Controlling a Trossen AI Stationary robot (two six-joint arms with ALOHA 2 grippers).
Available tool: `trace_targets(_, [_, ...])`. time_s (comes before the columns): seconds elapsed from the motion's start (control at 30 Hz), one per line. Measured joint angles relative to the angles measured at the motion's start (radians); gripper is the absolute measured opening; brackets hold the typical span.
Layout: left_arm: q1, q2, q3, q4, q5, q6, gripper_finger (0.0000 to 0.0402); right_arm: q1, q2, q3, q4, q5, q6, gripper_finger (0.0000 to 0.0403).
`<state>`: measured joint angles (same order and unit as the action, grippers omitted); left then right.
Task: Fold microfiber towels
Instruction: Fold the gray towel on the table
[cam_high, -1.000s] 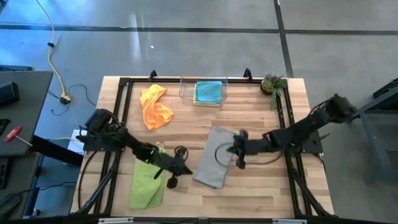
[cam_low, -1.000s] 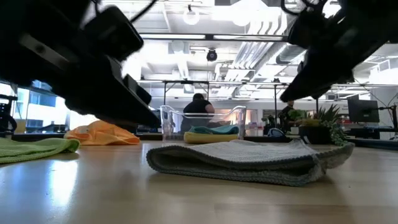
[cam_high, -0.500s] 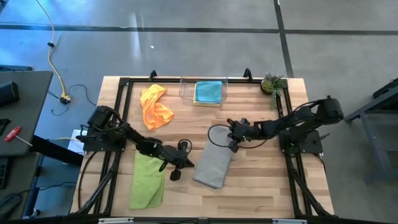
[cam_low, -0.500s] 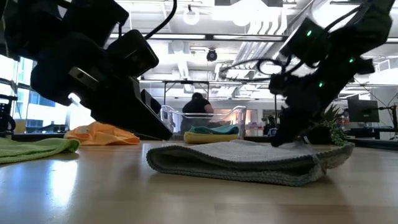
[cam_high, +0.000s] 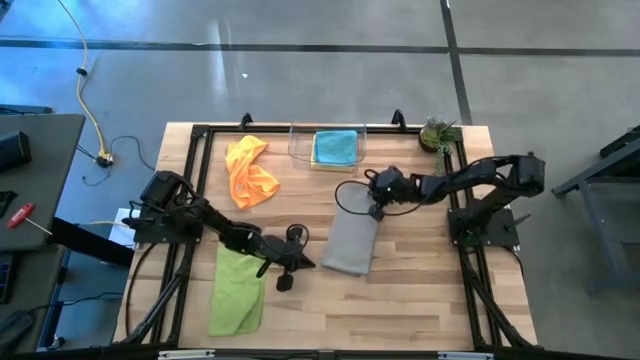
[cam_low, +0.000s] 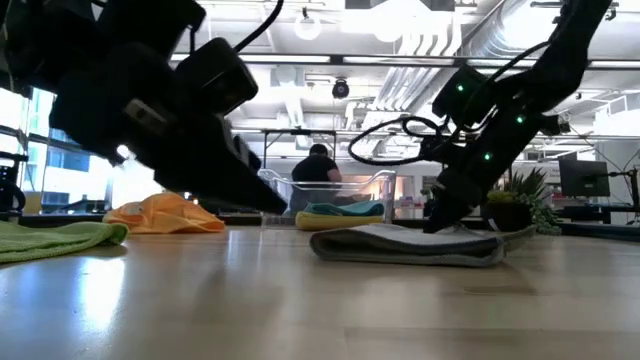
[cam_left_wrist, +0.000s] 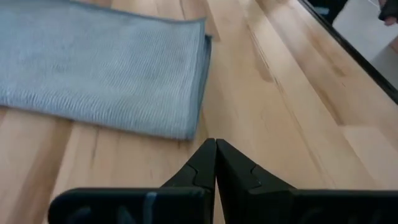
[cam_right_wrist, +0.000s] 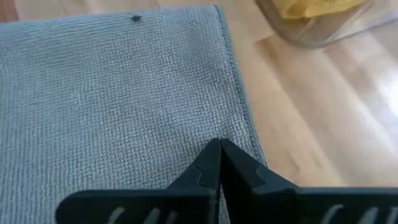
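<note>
A folded grey towel (cam_high: 352, 240) lies flat on the table's middle and also shows in the low view (cam_low: 410, 245). My right gripper (cam_high: 375, 205) is shut, with its tips down on the towel's far end. My left gripper (cam_high: 300, 262) is shut over bare wood, just short of the towel's near left corner (cam_left_wrist: 186, 132), and touches nothing. A lime green towel (cam_high: 238, 290) lies flat at the near left. An orange towel (cam_high: 250, 172) lies crumpled at the far left. A teal towel (cam_high: 335, 147) lies on a yellow one in the clear bin. My right gripper presses its shut fingertips (cam_right_wrist: 219, 155) down on the grey towel's top layer, close to its side edge (cam_right_wrist: 239, 118) at the far end. The fingers slant down from the table's right. The towel lies flat on the table.
The clear bin (cam_high: 300, 150) stands at the far edge, just beyond the grey towel. A small potted plant (cam_high: 438, 135) stands at the far right corner. Black frame rails run along the table's sides. Bare wood shows at the near right.
My right gripper has come down onto the grey towel and gone toward the table's far edge. The towel has slid along the table with it, toward the bin, keeping its folded shape. My left gripper has shifted a little toward the table's far edge.
</note>
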<state>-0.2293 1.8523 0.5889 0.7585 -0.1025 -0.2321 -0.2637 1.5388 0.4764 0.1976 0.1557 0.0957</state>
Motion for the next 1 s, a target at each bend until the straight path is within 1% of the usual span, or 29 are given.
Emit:
trace_targets(0.1, [0.003,0.0,0.018,0.0,0.003,0.025,0.0,0.002,-0.034,0.038,-0.039,-0.006,-0.052,0.0])
trace_targets(0.2, [0.003,0.0,0.025,0.002,0.01,0.071,0.0,0.065,-0.094,0.063,-0.091,-0.009,-0.065,0.0])
trace_targets(0.27, [0.003,0.0,0.025,0.002,0.012,0.089,0.0,0.142,-0.136,0.064,-0.115,-0.011,-0.065,0.0])
trace_targets(0.37, [0.006,0.0,0.025,0.007,0.018,0.114,0.0,0.298,-0.181,0.065,-0.157,-0.009,-0.039,0.0])
trace_targets(0.47, [0.01,0.0,0.025,0.012,0.052,0.141,0.0,0.476,-0.175,0.066,-0.166,0.042,0.042,0.0004])
trace_targets(0.53, [0.016,0.0,0.025,0.016,0.083,0.15,0.0,0.577,-0.149,0.084,-0.172,0.074,0.118,0.0015])
trace_targets(0.6, [0.025,0.0,0.025,0.02,0.115,0.15,0.0,0.663,-0.116,0.124,-0.191,0.091,0.183,0.0038])
trace_targets(0.73, [0.041,0.0,0.025,0.024,0.141,0.149,0.0,0.787,-0.021,0.25,-0.278,0.167,0.243,0.0105])
trace_targets(0.8, [0.042,0.0,0.025,0.024,0.14,0.148,0.0,0.82,0.042,0.317,-0.338,0.182,0.24,0.0137])
trace_targets(0.87, [0.041,0.0,0.024,0.024,0.141,0.149,0.0,0.84,0.098,0.383,-0.417,0.197,0.233,0.0161])
trace_targets(0.93, [0.04,0.0,0.024,0.022,0.143,0.149,0.0,0.849,0.157,0.443,-0.499,0.222,0.233,0.0173])
trace_targets(1.0, [0.041,-0.001,0.024,0.016,0.143,0.155,0.0,0.85,0.211,0.485,-0.567,0.23,0.236,0.0177])
